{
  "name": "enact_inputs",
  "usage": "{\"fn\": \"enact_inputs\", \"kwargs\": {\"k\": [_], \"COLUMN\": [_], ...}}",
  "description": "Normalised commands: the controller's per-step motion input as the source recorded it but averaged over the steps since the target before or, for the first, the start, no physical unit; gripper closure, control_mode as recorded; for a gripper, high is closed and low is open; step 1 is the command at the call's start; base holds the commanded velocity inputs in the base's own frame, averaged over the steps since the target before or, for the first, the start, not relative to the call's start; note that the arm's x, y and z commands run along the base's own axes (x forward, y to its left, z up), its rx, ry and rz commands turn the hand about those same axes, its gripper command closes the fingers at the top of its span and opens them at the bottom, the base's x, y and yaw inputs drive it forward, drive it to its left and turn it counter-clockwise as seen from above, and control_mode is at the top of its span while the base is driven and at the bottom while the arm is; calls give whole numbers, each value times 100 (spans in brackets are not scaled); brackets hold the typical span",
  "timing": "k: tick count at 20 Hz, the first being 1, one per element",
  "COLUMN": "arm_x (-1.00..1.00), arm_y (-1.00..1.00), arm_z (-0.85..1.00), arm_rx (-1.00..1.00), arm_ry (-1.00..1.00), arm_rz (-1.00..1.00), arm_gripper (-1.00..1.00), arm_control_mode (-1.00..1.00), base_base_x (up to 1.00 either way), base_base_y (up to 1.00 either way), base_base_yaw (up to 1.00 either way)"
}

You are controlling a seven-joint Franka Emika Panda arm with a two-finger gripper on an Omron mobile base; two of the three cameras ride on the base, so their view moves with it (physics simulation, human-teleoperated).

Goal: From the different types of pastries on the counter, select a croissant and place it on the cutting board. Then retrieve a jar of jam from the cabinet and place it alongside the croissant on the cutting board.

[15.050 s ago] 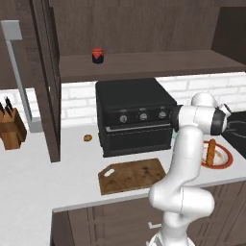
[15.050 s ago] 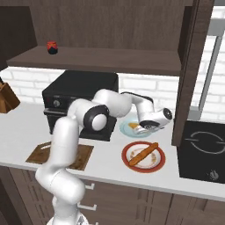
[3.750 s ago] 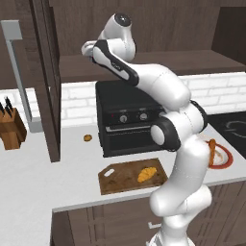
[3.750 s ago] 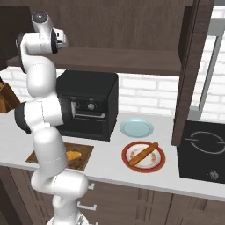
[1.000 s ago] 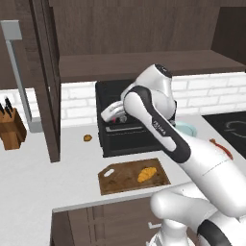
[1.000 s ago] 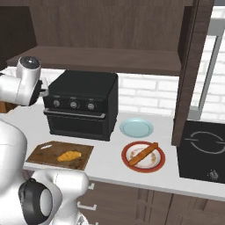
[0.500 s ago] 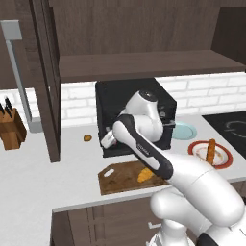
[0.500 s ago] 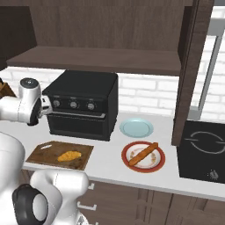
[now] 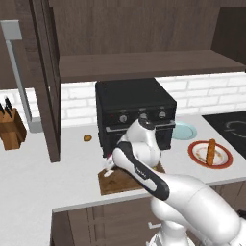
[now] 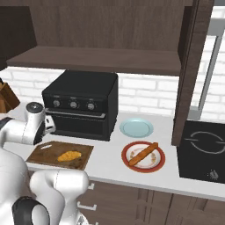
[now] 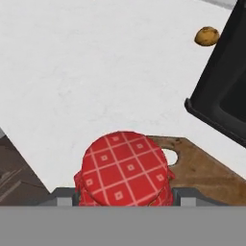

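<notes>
The jar of jam [image 11: 126, 168], topped by a red checked lid, sits between my fingertips in the hand view, and my gripper [image 11: 124, 194] is shut on it. Below it lies the handle-hole end of the cutting board [image 11: 211, 170]. From the left base view my gripper [image 9: 110, 165] hangs low over the left end of the cutting board [image 9: 120, 181]. The golden croissant [image 10: 69, 155] rests near the middle of the cutting board [image 10: 41, 153], to the right of my gripper [image 10: 49, 125]. Whether the jar touches the board, I cannot tell.
The black oven [image 9: 134, 108] stands right behind the board. A tiny brown lump [image 9: 87, 138] lies left of it. A red-rimmed plate [image 10: 132, 163] holds the long stick pastry [image 10: 143, 153], behind it a pale blue plate [image 10: 136, 128]. The cabinet door panel [image 9: 47, 81] hangs at the left.
My hand has come down with the jar from beside the oven front to just above the board's left end.
</notes>
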Motion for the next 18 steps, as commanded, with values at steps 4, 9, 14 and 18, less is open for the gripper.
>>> {"fn": "enact_inputs", "kwargs": {"k": [4, 9, 14, 18], "arm_x": [0, 0, 0, -6], "arm_y": [-13, -21, -19, -17], "arm_z": [-51, -42, -34, -2], "arm_rx": [-7, -6, 0, 3], "arm_ry": [0, 0, -3, -15], "arm_rz": [0, 0, 0, 0], "arm_gripper": [100, 100, 100, 100], "arm_control_mode": [-100, -100, -100, -100], "base_base_x": [0, 0, 0, 0], "base_base_y": [0, 0, 0, 0], "base_base_yaw": [0, 0, 0, 0]}}
